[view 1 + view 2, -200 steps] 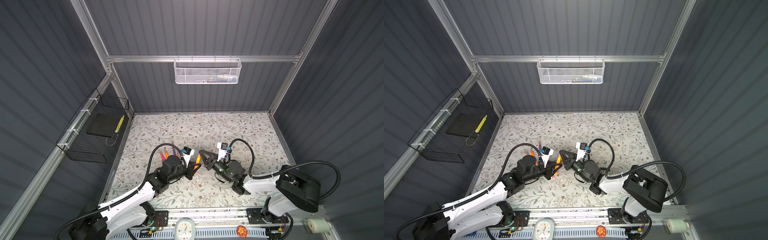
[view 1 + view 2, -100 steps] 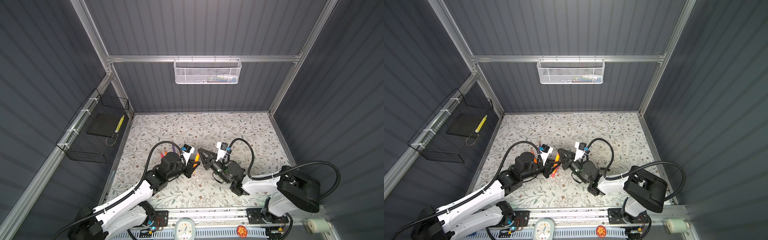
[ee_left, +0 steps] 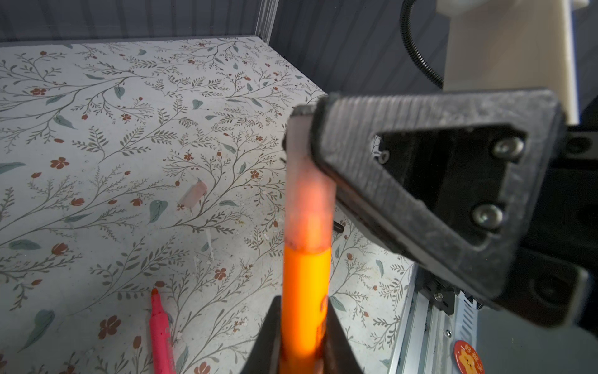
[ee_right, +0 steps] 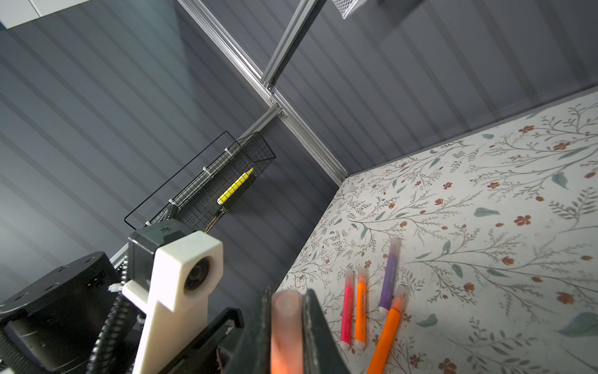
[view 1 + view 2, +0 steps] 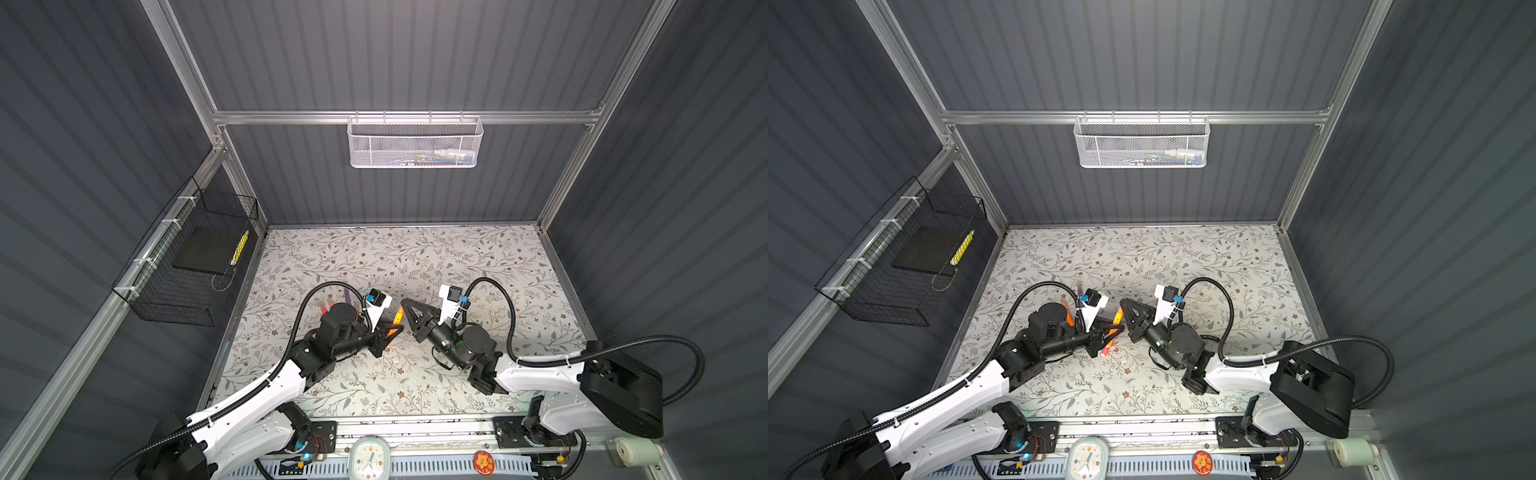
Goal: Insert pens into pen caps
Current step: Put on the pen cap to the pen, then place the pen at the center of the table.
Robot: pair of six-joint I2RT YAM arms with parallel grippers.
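Observation:
My left gripper (image 3: 304, 323) is shut on an orange pen (image 3: 305, 291), seen above the mat in both top views (image 5: 397, 318) (image 5: 1116, 322). A translucent pinkish pen cap (image 3: 309, 194) covers the pen's tip. My right gripper (image 4: 287, 301) is shut on this cap (image 4: 286, 323), and its black finger (image 3: 404, 155) lies against the cap's far end. The two grippers meet near the mat's middle (image 5: 390, 332) (image 5: 405, 305). One pink-red pen (image 3: 160, 333) and one loose cap (image 3: 194, 194) lie on the mat. Several capped pens (image 4: 360, 311), one of them purple (image 4: 390, 278), lie side by side.
A black wire basket (image 5: 187, 266) with a yellow marker hangs on the left wall. On the back wall hangs a white mesh basket (image 5: 415, 143). An aluminium rail (image 5: 415, 424) runs along the mat's front edge. The group of capped pens (image 5: 332, 305) lies partly behind my left arm.
My left gripper has stayed almost in place with the orange pen. Both grips are unchanged.

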